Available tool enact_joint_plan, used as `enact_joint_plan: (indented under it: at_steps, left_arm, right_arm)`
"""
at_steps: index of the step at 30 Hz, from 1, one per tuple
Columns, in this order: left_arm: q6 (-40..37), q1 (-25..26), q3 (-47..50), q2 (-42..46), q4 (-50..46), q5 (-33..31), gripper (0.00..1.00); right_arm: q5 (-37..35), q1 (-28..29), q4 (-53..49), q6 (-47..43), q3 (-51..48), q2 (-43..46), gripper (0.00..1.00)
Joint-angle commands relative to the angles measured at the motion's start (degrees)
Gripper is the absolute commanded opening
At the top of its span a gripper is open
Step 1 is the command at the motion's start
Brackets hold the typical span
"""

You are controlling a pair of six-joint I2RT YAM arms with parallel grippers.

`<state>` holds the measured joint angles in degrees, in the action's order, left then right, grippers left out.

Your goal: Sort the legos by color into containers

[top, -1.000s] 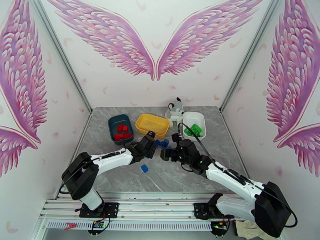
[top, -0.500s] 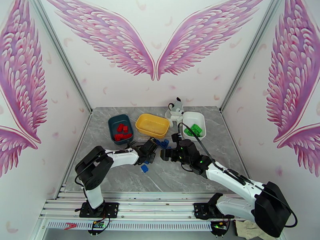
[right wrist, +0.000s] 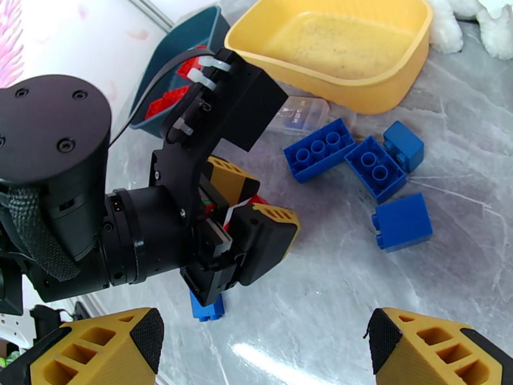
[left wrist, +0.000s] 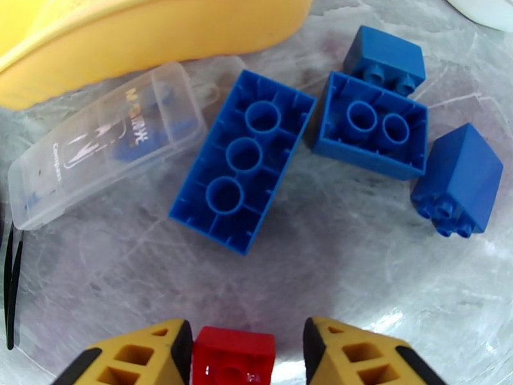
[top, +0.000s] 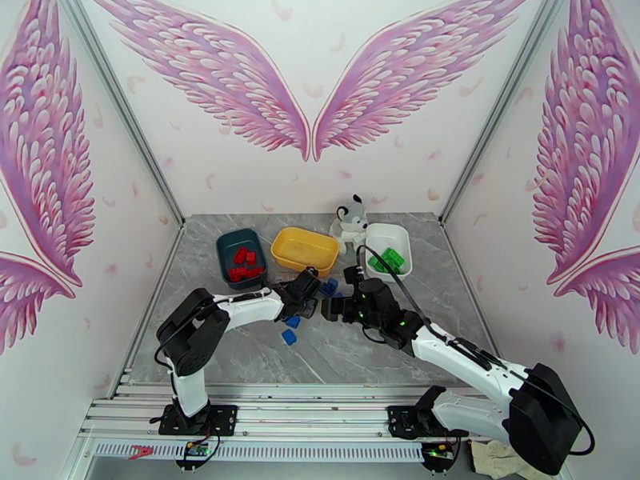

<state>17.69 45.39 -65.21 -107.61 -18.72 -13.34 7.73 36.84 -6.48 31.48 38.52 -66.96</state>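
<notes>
My left gripper [left wrist: 249, 354] is open around a red lego [left wrist: 234, 357] and hovers low over a cluster of blue legos [left wrist: 243, 160]; two of them lie studs-down. In the top view the left gripper [top: 308, 283] sits just in front of the yellow tub [top: 280, 248]. The right gripper [top: 330, 307] is open beside it, fingers [right wrist: 96, 348] spread wide with nothing between them. The teal tub [top: 222, 254] holds red legos and the white tub [top: 384, 231] holds green ones [top: 390, 259]. Two more blue legos [top: 288, 338] lie nearer the arms.
A small clear flat case [left wrist: 106, 158] lies against the yellow tub's front wall [left wrist: 128, 33], left of the blue cluster. A grey-white plush toy [top: 350, 218] stands between the yellow and white tubs. The two wrists are close together mid-table.
The left gripper dropped toward the table, then shifted slightly back and right toward the blue cluster, its elbow swinging inward. The right arm has stayed put.
</notes>
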Motion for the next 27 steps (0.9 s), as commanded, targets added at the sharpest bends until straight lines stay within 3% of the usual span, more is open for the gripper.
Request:
enact_joint_plan:
  at_steps: [1,7,16,27]
  left_arm:
    - [-0.49,0.07,-1.12,-1.05,-3.43,-0.89,0.54]
    - [-0.22,0.06,-1.11,-1.15,-3.87,-1.61,0.57]
    - [-0.53,0.10,-2.13,-2.80,-3.47,-1.01,0.40]
    - [-0.80,-1.06,-3.10,2.49,-3.16,-3.10,0.32]
  right_arm:
    - [-0.68,-0.34,-0.01,0.38,-0.64,0.86,0.90]
    - [-0.78,-0.33,0.02,0.38,-0.64,0.97,0.90]
    - [-0.96,-0.39,-0.05,0.38,-0.80,1.16,0.90]
    - [-0.56,-0.45,0.15,0.33,-0.99,1.48,0.90]
